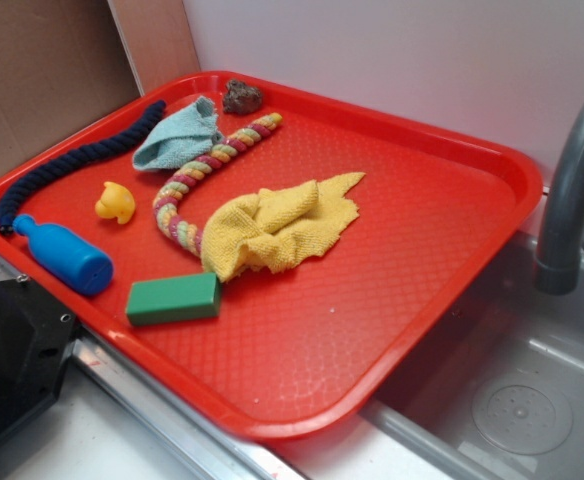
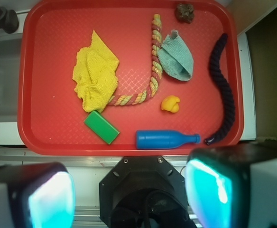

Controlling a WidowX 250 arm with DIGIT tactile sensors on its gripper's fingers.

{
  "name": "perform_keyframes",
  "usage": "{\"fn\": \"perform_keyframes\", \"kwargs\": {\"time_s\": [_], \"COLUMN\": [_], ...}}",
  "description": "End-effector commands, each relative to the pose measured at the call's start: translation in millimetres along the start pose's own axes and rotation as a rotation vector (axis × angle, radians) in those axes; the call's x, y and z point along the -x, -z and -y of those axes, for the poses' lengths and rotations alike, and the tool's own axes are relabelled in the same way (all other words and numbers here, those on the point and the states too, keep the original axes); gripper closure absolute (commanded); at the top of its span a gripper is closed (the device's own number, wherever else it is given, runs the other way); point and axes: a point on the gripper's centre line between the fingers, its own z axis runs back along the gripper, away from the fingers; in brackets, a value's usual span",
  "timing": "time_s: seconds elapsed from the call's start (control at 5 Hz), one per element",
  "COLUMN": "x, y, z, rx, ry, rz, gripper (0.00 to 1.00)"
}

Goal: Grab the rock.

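The rock point(image 1: 242, 96) is a small lumpy dark brown-grey stone in the far corner of the red tray point(image 1: 452, 230). In the wrist view the rock point(image 2: 184, 12) lies at the tray's top right, next to the end of the striped rope. My gripper point(image 2: 129, 194) is open and empty, high above and well back from the tray's near edge, its two pads point(image 2: 50, 199) wide apart at the bottom of the wrist view. The gripper does not show in the exterior view.
On the tray lie a yellow duck point(image 1: 116, 202), a blue bottle point(image 1: 64, 256), a green block point(image 1: 173, 299), a yellow cloth point(image 1: 277, 226), a teal cloth point(image 1: 180, 137), a striped rope point(image 1: 207, 172) and a dark blue rope point(image 1: 72, 160). A sink and faucet point(image 1: 572, 190) stand to the right.
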Motion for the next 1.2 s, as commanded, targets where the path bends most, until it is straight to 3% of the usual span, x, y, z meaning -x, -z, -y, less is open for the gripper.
{"fn": "perform_keyframes", "kwargs": {"time_s": [0.0,0.2,0.4,0.6,1.0], "x": [0,-47,-86,-125,-154], "y": [0,43,71,114,155], "z": [0,-43,-68,-84,-135], "rx": [0.0,-0.029,-0.023,-0.015,-0.07], "ry": [0.0,0.109,0.143,0.142,0.047], "rz": [0.0,0.011,0.071,0.048,0.132], "gripper": [0.0,0.0,0.0,0.0,0.0]}}
